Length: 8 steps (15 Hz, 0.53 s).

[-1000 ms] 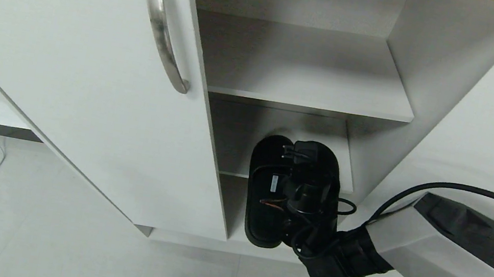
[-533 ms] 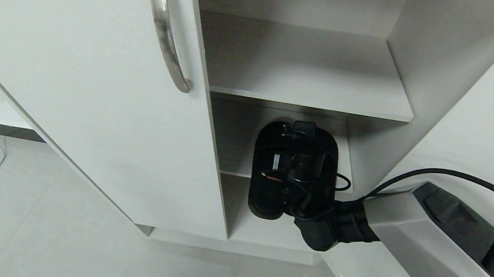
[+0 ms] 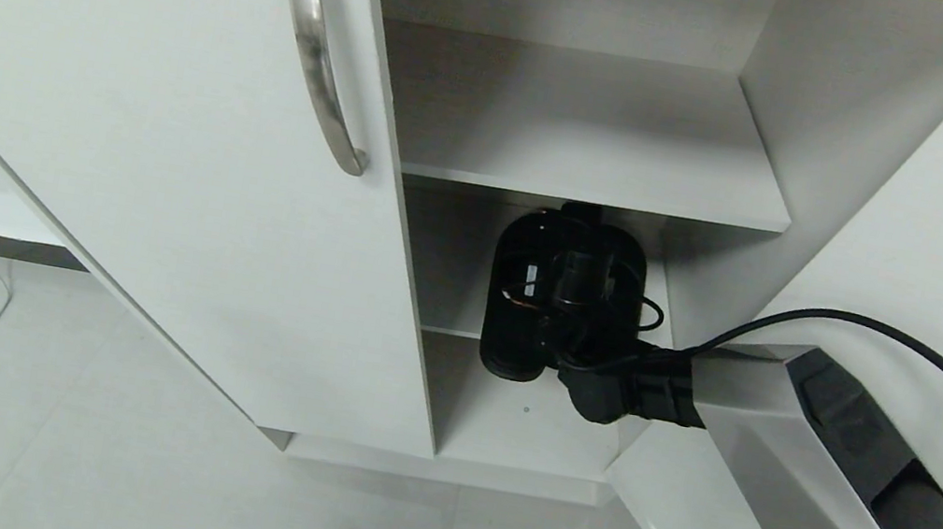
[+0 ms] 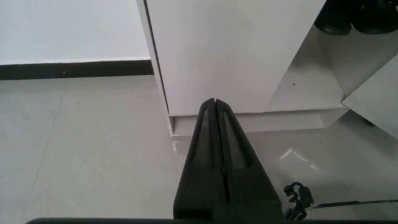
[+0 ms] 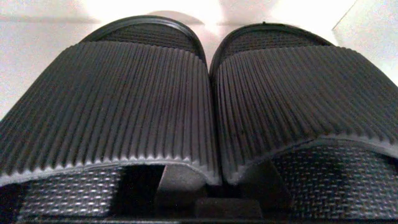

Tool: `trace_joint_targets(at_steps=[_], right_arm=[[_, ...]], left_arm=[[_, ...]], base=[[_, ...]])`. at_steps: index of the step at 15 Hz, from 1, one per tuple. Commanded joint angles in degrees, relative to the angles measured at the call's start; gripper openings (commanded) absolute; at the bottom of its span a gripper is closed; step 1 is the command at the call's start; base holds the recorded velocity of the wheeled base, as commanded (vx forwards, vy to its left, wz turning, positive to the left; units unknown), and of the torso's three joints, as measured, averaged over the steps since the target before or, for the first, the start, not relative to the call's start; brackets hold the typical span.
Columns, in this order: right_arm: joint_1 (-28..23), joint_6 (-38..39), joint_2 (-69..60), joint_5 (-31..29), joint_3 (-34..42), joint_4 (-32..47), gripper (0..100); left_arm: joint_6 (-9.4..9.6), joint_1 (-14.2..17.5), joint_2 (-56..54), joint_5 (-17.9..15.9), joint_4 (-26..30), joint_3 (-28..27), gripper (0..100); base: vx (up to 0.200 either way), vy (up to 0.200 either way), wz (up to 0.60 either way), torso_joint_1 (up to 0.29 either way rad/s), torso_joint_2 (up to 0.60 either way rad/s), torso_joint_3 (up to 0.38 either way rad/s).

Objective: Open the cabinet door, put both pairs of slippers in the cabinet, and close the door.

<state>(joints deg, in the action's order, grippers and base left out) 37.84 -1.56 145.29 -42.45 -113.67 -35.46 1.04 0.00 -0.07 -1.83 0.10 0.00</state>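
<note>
Right gripper point(image 3: 577, 258) clamped on black slippers point(image 3: 514, 309), pair partway inside cabinet point(image 3: 587, 131) lower compartment, 5 o'clock from door handle point(image 3: 320, 56). Left gripper point(image 4: 214, 109) clenched, fingers pressed together, above floor point(image 4: 81, 143).

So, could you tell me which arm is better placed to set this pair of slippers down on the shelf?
Right. The right gripper holds the black slippers, partly inside the cabinet below the middle shelf. The left gripper is shut, over the floor outside the cabinet.
</note>
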Motion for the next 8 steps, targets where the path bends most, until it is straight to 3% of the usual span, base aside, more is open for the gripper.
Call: trace_joint_targets(at_steps=[1,8], right_arm=[[-0.2,-0.2,0.7,0.0,-0.9,0.1,0],[-0.3,-0.6,-1.1,0.0,-0.9,-0.1,0]], left_arm=[[0.02,0.0,0.1,0.0,0.0,0.0,0],[0.02,0.0,0.1,0.0,0.0,0.0,0]], base=[[0.0,0.0,0.0,0.0,0.0,0.0],[0.0,0.0,0.0,0.0,0.0,0.0]])
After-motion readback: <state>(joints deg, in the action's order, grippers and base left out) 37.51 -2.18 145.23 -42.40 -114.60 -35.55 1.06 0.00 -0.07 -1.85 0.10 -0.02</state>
